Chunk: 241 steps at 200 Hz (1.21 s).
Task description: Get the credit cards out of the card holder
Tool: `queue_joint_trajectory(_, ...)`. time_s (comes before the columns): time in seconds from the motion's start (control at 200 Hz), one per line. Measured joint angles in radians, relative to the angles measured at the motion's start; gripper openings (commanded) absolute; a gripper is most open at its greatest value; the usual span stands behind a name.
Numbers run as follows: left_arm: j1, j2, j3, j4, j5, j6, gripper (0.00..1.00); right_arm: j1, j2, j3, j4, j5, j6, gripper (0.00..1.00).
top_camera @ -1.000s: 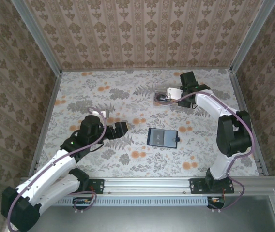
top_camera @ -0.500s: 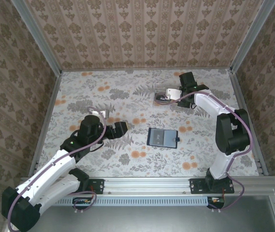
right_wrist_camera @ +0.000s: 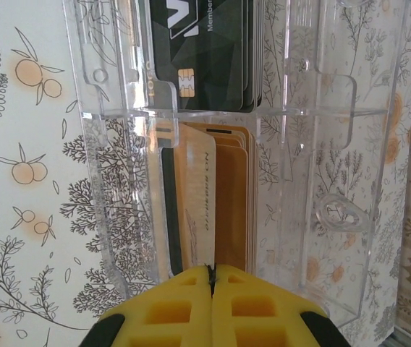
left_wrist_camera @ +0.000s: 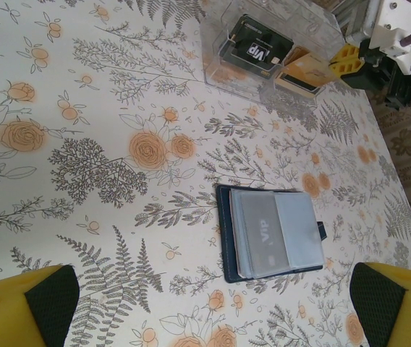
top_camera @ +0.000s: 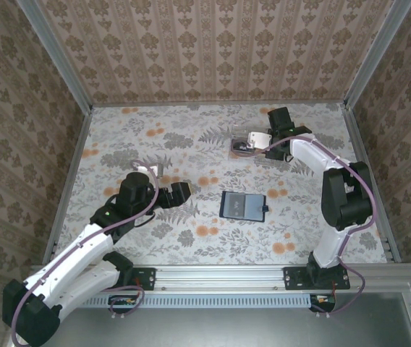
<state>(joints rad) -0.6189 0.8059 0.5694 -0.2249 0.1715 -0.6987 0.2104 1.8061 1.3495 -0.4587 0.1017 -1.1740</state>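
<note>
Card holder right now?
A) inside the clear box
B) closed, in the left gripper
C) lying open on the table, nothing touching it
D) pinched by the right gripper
C: the card holder lies on the table with its grey faces up. The open left gripper is short of it, and the shut right gripper is away at the clear box.

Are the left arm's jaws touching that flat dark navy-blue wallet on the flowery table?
Apart. The top view shows bare flowered tabletop between the left gripper, jaws open, and the flat navy-blue card holder.
</note>
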Motion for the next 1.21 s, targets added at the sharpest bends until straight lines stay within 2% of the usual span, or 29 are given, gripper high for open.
queue_joint_trajectory(0.065, 0.000, 0.000, 0.000, 0.000, 0.000, 0.000, 1.00, -0.002, 0.004, 0.003, 0.003, 0.000, 0.004, 0.11)
queue_joint_trajectory(0.63, 0.006, 0.000, -0.004, 0.000, 0.004, 0.000, 1.00, -0.005, 0.055, 0.026, 0.024, 0.029, 0.029, 0.09)
queue_joint_trajectory(1.205, 0.011, 0.000, -0.007, 0.000, 0.008, 0.000, 1.00, -0.008, 0.072, 0.037, 0.032, 0.031, 0.075, 0.15)
